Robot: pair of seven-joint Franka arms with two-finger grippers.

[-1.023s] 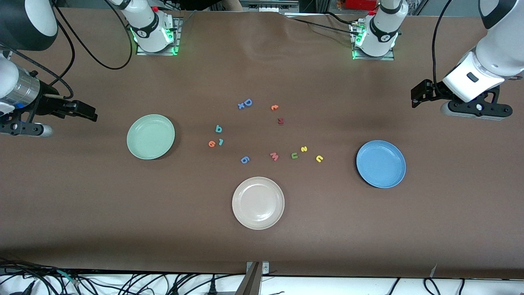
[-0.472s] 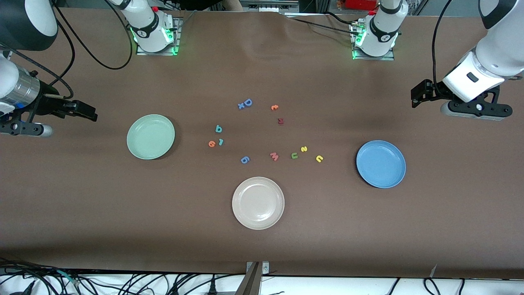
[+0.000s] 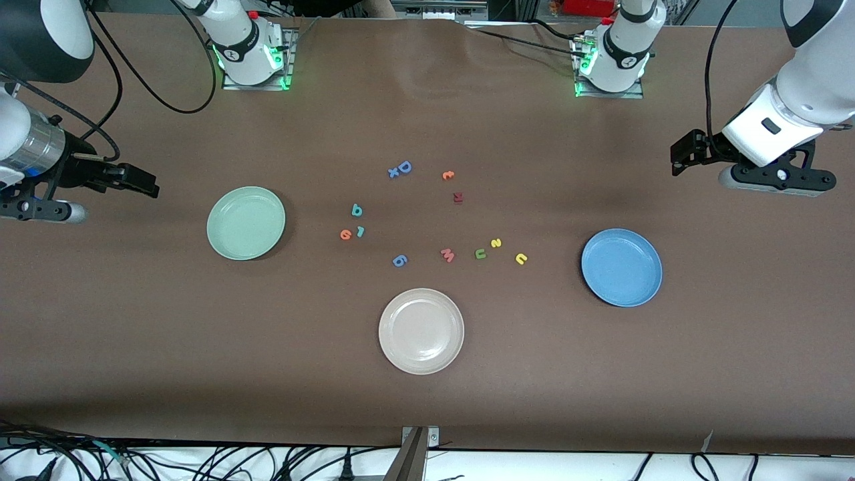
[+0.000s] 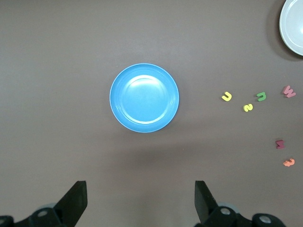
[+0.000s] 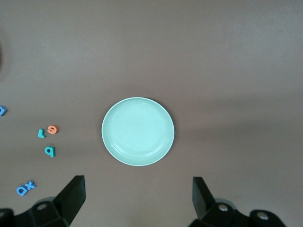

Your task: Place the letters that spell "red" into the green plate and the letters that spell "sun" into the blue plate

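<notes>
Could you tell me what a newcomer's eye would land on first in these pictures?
Probably the three plates on the brown table: the green plate toward the right arm's end, the blue plate toward the left arm's end, and a beige plate nearest the front camera. Between them lies a scatter of tiny coloured foam letters, none yet in any plate.
</notes>
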